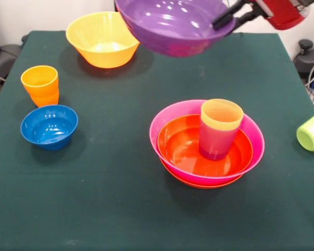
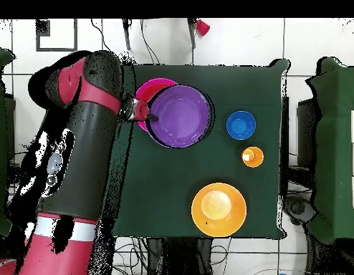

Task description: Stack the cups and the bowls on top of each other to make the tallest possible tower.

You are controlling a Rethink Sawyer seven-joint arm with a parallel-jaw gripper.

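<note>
Nearest the camera, the tower (image 1: 206, 144) is sitting toward the near right part of the table (image 1: 104, 204): a red-orange bowl at the bottom, the pink bowl (image 1: 167, 117) nested in it, another red-orange bowl (image 1: 180, 149) inside that, and a pink cup (image 1: 215, 141) standing upright in the middle with a yellow cup (image 1: 221, 113) nested in its mouth.

High above the table the gripper (image 1: 225, 20) is clamping the rim of the purple bowl (image 1: 172, 26), holding it in the air, mouth up and slightly tilted. From above, that bowl is hanging partly over the pink one.

Judging by this, the arm is carrying the purple bowl to the tower. Next it is going to need centring over the yellow cup and lowering gently; a wide bowl balanced on a narrow cup could tip if it is let go off-centre.

Farther out, the big yellow-orange bowl (image 1: 102, 39) is resting near the far left corner, an orange cup (image 1: 40, 84) and the small blue bowl (image 1: 48, 126) are waiting along the left edge, and a lime green cup (image 1: 313, 130) is lying on its side at the right edge.
</note>
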